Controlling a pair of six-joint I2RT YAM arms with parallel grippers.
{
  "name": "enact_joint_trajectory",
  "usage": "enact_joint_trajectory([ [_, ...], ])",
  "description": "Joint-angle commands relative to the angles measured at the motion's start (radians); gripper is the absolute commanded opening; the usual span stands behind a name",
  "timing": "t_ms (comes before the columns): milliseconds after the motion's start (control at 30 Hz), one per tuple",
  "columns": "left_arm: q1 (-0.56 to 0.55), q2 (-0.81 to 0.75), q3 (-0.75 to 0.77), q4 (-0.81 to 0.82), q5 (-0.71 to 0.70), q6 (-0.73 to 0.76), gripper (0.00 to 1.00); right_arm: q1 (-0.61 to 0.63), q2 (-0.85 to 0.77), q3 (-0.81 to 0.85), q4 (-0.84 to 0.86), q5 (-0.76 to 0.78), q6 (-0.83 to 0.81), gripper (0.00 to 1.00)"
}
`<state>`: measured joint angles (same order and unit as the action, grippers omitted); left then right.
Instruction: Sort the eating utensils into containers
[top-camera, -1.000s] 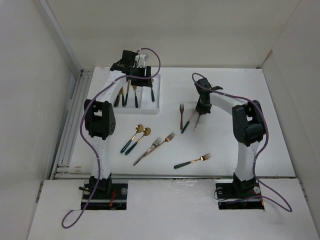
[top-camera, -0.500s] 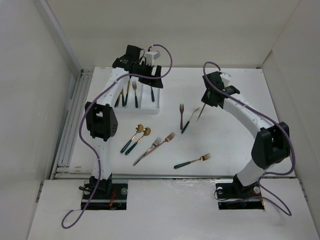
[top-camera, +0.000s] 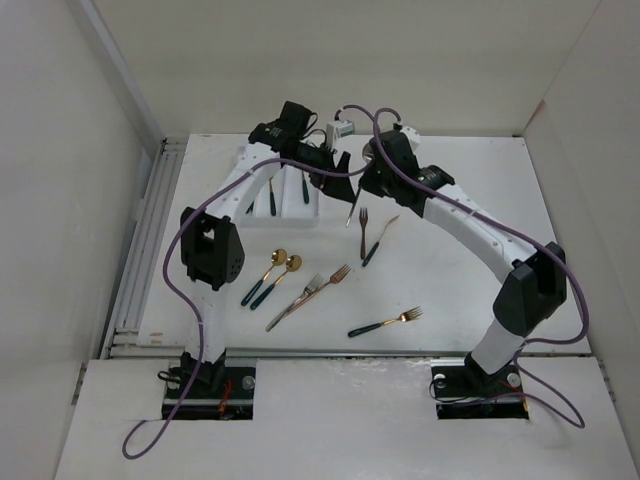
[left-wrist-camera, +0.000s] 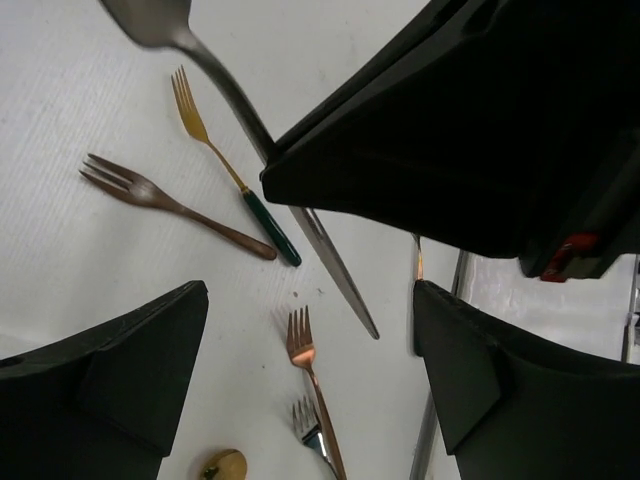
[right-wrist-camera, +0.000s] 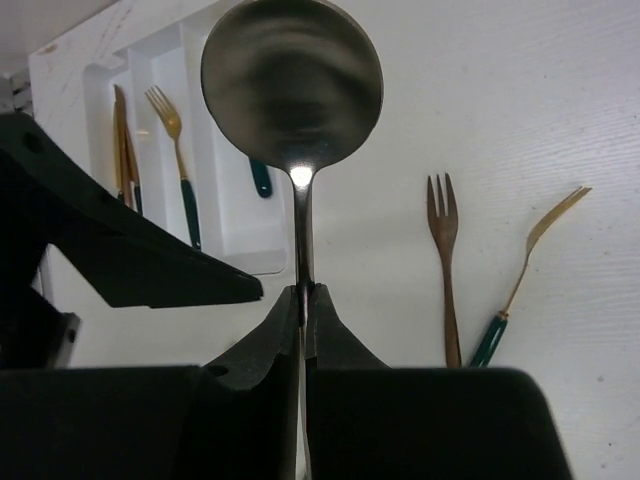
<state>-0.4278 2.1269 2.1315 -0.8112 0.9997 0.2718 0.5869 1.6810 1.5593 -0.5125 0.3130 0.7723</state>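
My right gripper (right-wrist-camera: 303, 295) is shut on the handle of a silver spoon (right-wrist-camera: 292, 80) and holds it above the table, just right of the white tray (right-wrist-camera: 225, 235). In the top view the right gripper (top-camera: 362, 190) and the spoon (top-camera: 352, 212) hang beside my left gripper (top-camera: 335, 172). The left gripper (left-wrist-camera: 300, 370) is open and empty, and the spoon (left-wrist-camera: 215, 75) crosses just in front of it. The tray (top-camera: 300, 215) holds knives (right-wrist-camera: 120, 140) in its left compartment, a gold fork (right-wrist-camera: 175, 160) in the middle and a green handle (right-wrist-camera: 260, 178) in the right.
Loose on the table: a copper fork (top-camera: 363, 232), a gold fork with green handle (top-camera: 380, 240), two gold spoons (top-camera: 275, 275), two crossed forks (top-camera: 315, 292) and another gold fork (top-camera: 385, 322). White walls enclose the table on three sides.
My right arm lifted the silver spoon off the table and swung it left toward the tray. My left gripper moved right, off the tray's far end, to meet it.
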Motion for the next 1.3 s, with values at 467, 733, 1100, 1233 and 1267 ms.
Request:
enact_joint_trajectory([
  [467, -0.009, -0.079, -0.094, 0.081, -0.058, -0.088, 0.48, 0.024, 0.016, 0.073, 0.113, -0.124, 0.140, 0.00],
  [733, 0.021, -0.079, -0.137, 0.135, -0.156, -0.177, 0.00, 0.015, 0.046, 0.073, 0.175, -0.221, 0.140, 0.00],
  [1100, 0.176, -0.015, -0.197, 0.331, -0.527, -0.434, 0.00, -0.079, -0.084, -0.106, 0.183, -0.154, 0.090, 0.36],
  [1233, 0.196, 0.034, -0.188, 0.398, -0.547, -0.466, 0.00, -0.101, -0.103, -0.131, 0.151, -0.130, 0.068, 0.36],
  [1267, 0.196, 0.048, -0.188, 0.399, -0.547, -0.467, 0.00, -0.110, -0.103, -0.131, 0.141, -0.130, 0.068, 0.36],
])
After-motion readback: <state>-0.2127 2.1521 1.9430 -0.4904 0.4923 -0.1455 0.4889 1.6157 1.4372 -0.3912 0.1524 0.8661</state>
